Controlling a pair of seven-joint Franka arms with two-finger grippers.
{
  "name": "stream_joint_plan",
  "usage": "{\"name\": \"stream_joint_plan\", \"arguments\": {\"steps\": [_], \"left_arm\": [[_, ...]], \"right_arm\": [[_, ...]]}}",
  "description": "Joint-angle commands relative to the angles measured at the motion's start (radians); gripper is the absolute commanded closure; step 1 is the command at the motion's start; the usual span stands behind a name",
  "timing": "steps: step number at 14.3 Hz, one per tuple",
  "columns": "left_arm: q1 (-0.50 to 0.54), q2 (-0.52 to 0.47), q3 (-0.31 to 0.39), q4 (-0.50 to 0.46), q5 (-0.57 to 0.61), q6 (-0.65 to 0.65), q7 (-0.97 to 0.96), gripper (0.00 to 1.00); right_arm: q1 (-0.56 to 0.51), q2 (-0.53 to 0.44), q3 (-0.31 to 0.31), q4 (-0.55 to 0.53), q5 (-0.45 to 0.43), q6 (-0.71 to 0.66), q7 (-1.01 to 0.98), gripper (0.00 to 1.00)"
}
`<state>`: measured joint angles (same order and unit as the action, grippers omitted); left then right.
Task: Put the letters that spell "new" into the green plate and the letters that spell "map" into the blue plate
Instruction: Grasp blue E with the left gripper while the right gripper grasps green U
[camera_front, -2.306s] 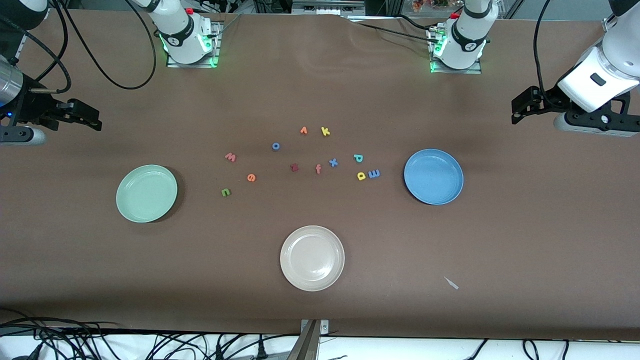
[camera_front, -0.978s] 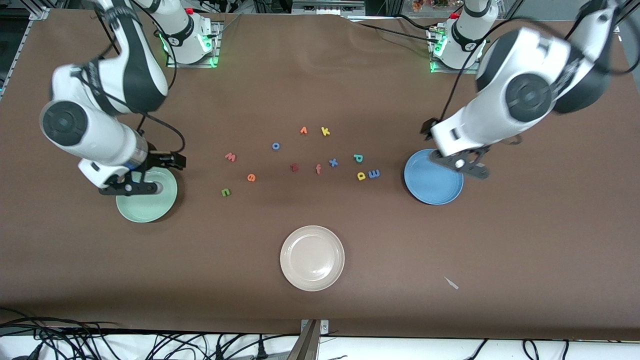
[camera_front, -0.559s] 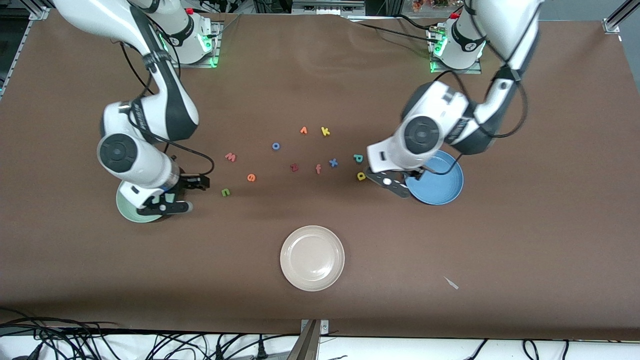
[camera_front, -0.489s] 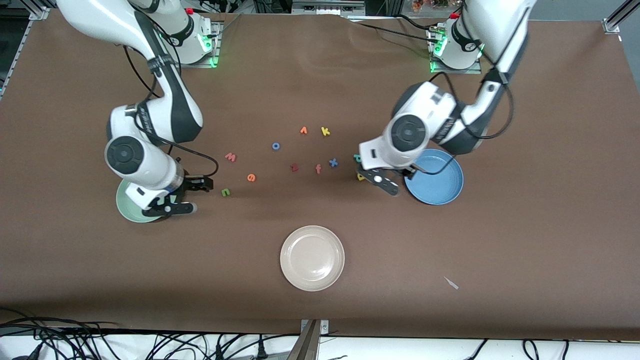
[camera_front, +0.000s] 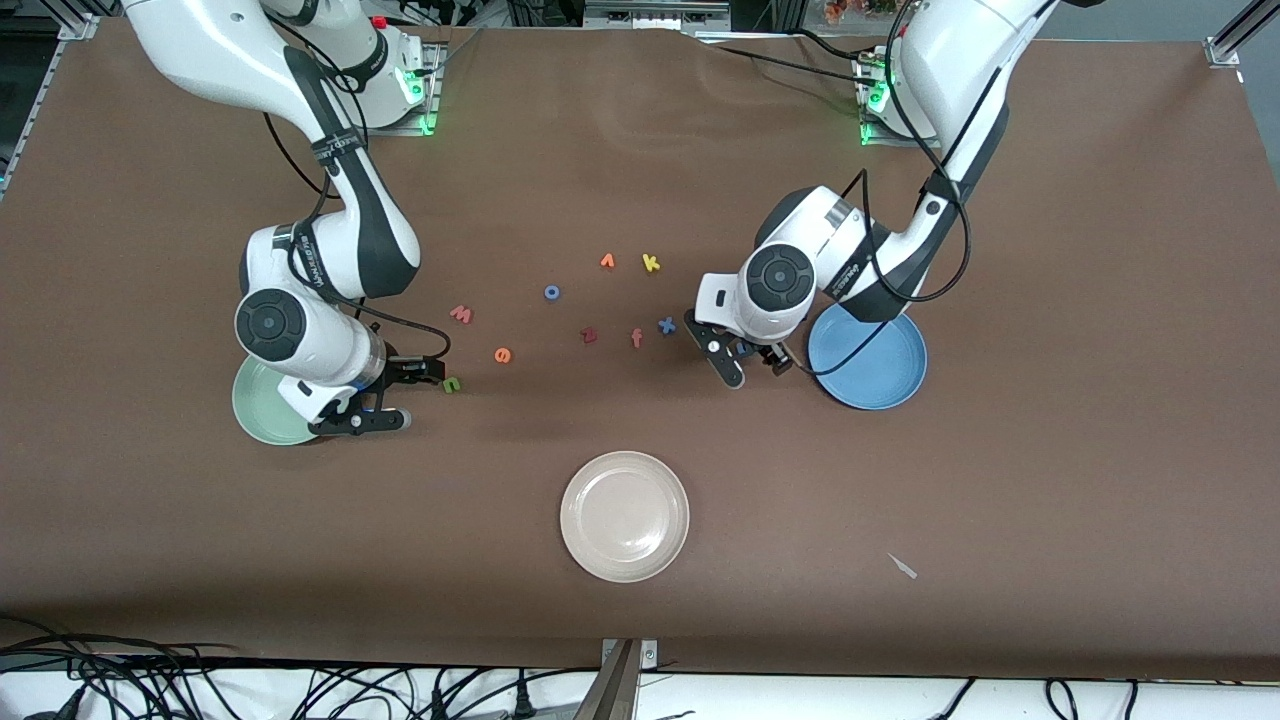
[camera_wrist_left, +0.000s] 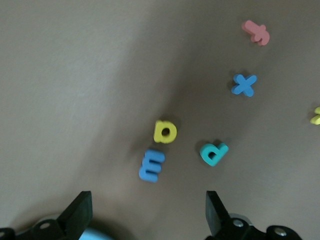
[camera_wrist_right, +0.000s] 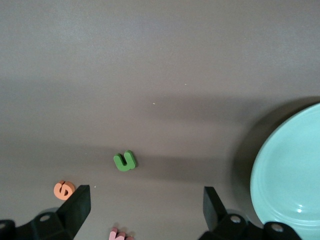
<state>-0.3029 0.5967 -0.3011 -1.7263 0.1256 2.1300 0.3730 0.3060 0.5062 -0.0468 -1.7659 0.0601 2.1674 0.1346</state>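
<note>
While neither plate holds a letter yet, the risks sit at the two pickups. Toward the right arm's end of the table, the round pale mint-green plate (camera_front: 262, 405) lies partly under the right gripper (camera_front: 393, 398), whose fingers stand wide apart and empty, just beside the tiny green foam n (camera_front: 452, 384). The n is small and flat, so a slightly off descent could nudge it away rather than clamp it. The orange foam e (camera_front: 503, 355) and salmon-red foam w (camera_front: 461, 314) lie farther from the camera, apart from each other. That arm reaches down from its base with the wrist bent low and the fingers pointing at the table.

Mid-table lie the orange-red foam f (camera_front: 636, 338) and blue foam x (camera_front: 666, 325), distractors. At the left arm's end, the left gripper (camera_front: 745, 362), also spread wide and empty, hovers over the blue foam m (camera_wrist_left: 152, 165), yellow foam a (camera_wrist_left: 165, 131) and teal foam p (camera_wrist_left: 214, 152). These three crowd together, so closing could catch two or push a neighbour. The round medium-blue plate (camera_front: 880, 365) sits just beside them.
</note>
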Motion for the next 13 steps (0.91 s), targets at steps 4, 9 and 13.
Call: {"name": "stream_joint_plan", "arguments": {"steps": [4, 9, 13], "left_arm": [[0.011, 0.038, -0.006, -0.093, 0.038, 0.133, 0.069, 0.0], [0.002, 0.055, -0.006, -0.104, 0.117, 0.168, 0.069, 0.0], [-0.004, 0.072, -0.006, -0.104, 0.17, 0.172, 0.067, 0.12]], "right_arm": [[-0.015, 0.02, 0.007, 0.0, 0.017, 0.02, -0.085, 0.0], [-0.013, 0.051, 0.007, 0.005, 0.018, 0.035, -0.104, 0.0], [-0.002, 0.089, 0.016, 0.028, 0.015, 0.038, -0.113, 0.02]]}}
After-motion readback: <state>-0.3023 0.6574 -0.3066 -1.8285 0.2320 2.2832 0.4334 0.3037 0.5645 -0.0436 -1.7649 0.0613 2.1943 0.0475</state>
